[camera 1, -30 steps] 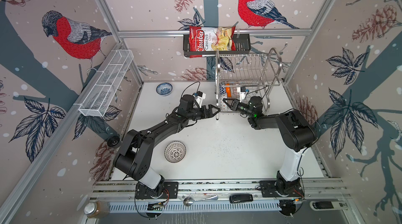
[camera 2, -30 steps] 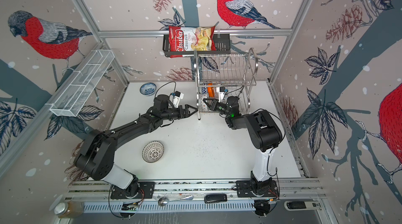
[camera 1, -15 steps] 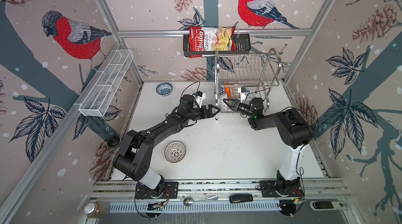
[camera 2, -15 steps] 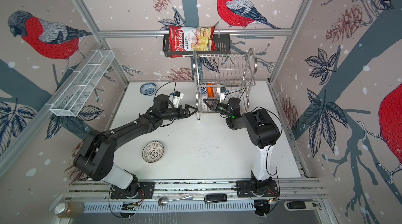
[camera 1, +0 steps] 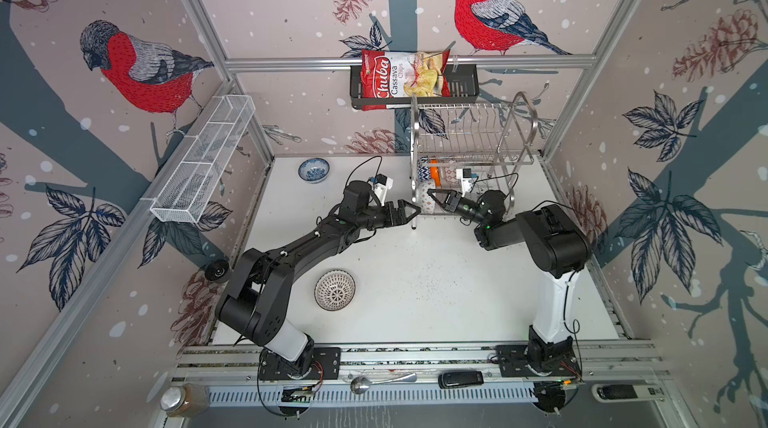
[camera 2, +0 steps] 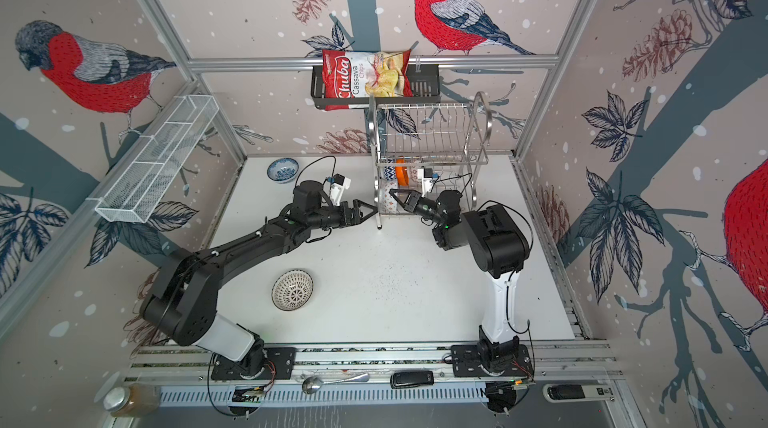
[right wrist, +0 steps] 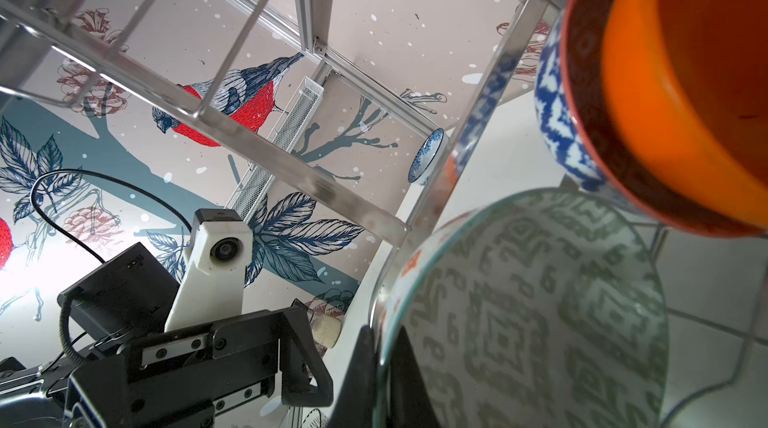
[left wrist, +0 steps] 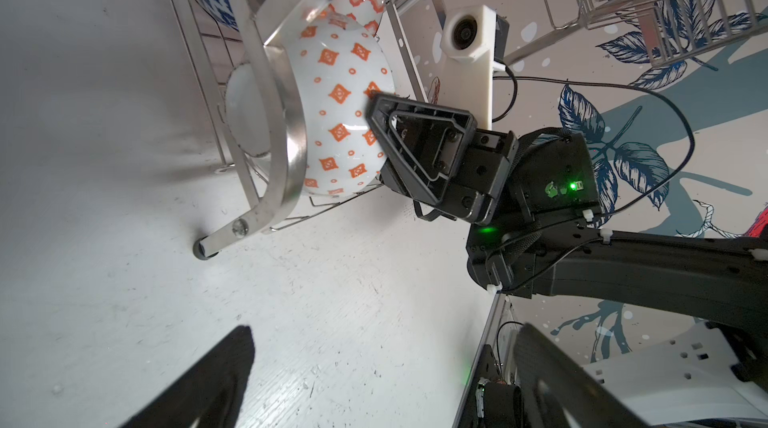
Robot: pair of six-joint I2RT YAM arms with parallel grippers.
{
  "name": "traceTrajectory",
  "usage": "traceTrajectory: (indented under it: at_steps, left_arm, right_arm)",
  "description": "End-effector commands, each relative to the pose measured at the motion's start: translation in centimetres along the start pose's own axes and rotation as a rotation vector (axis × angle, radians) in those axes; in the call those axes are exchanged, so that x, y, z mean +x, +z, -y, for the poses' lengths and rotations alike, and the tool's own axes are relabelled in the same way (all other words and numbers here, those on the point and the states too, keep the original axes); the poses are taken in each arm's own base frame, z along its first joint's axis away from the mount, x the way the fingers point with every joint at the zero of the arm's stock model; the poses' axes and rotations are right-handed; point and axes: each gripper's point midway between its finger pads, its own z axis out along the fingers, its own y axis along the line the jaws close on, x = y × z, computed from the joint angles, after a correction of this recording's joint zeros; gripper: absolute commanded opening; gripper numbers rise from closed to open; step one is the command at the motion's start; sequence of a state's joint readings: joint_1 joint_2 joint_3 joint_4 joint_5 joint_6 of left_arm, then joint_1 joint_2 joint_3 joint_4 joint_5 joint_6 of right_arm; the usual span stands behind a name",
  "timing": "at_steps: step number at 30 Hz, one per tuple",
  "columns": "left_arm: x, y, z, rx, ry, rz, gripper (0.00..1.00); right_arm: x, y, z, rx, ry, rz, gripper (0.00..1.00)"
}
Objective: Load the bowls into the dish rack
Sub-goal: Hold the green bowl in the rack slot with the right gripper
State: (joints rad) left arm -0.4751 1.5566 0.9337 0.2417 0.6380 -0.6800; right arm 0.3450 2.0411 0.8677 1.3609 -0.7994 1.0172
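Lab cell: aluminium frame (camera 1: pixel 291 62), bird wallpaper (camera 1: pixel 141 68)

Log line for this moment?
right claw: shut on geometric bowl in dish rack | left claw: open | table: floral bowl, dotted bowl

two bowls (camera 1: pixel 334 289) lie on the table (camera 1: pixel 436 280), left of the dish rack (camera 1: pixel 473 163).

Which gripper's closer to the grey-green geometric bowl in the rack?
Right. The right gripper is shut on the grey-green geometric bowl at its rim, low in the dish rack; the left gripper is open just outside the frame, not touching it.
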Motion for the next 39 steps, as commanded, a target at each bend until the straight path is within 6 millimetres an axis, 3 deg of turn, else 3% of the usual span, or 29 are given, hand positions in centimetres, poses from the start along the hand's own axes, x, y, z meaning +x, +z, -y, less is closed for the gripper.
traceTrajectory:
  at_steps: [1, 13, 39]
  left_arm:
    - [-0.7, -0.2, 0.5, 0.009, 0.03, 0.024, 0.98]
    - [-0.7, -0.2, 0.5, 0.01, 0.03, 0.023, 0.98]
    - [-1.0, -0.6, 0.8, 0.011, 0.037, 0.032, 0.98]
  right_arm:
    - [-0.3, 0.2, 0.0, 0.013, -0.031, 0.0, 0.01]
    - [-0.2, 0.2, 2.2, 0.088, 0.018, 0.004, 0.02]
    - [-0.1, -0.3, 2.2, 0.09, 0.019, 0.012, 0.03]
